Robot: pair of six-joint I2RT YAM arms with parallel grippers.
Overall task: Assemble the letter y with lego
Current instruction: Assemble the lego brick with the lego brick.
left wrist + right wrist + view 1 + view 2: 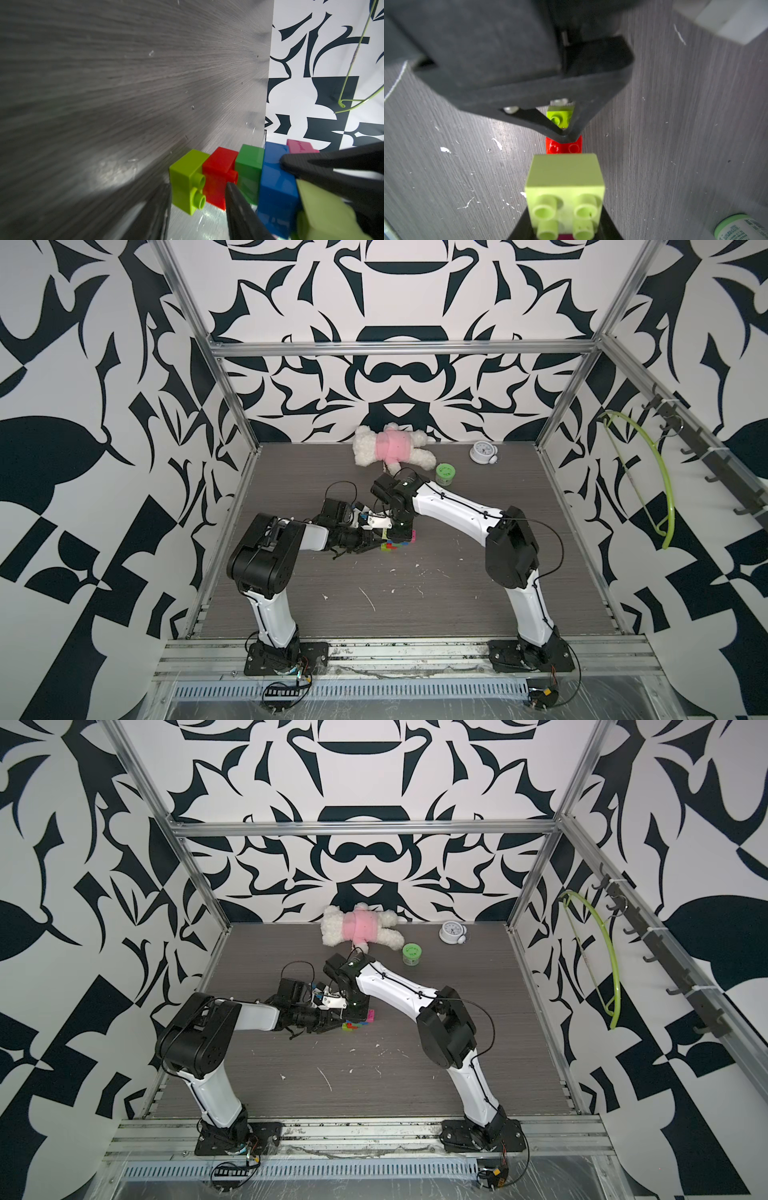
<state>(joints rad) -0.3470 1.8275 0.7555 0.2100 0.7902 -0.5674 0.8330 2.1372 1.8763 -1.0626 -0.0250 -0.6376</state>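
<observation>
Pinching the loose yellow-green brick (564,182), right hand (564,225) hangs at the 3 o'clock end of the brick row (218,166); row lies 9-to-3; left hand (376,544) clamps its 9 o'clock end.

— What closes the space in?
— Walls (395,290), white with bold black curling shapes, fill the upper half and both sides in both top views. Silver metal framing (399,349) runs along their edges.
— And lower down?
— At centre, a grey wood-grain floor (415,605) speckled with white flecks (368,598). A slotted metal strip (353,691) lines the bottom edge.
— The right side?
— A dark hook rail (715,458) with a lime hanger (670,510) hanging from it. The light is even.
</observation>
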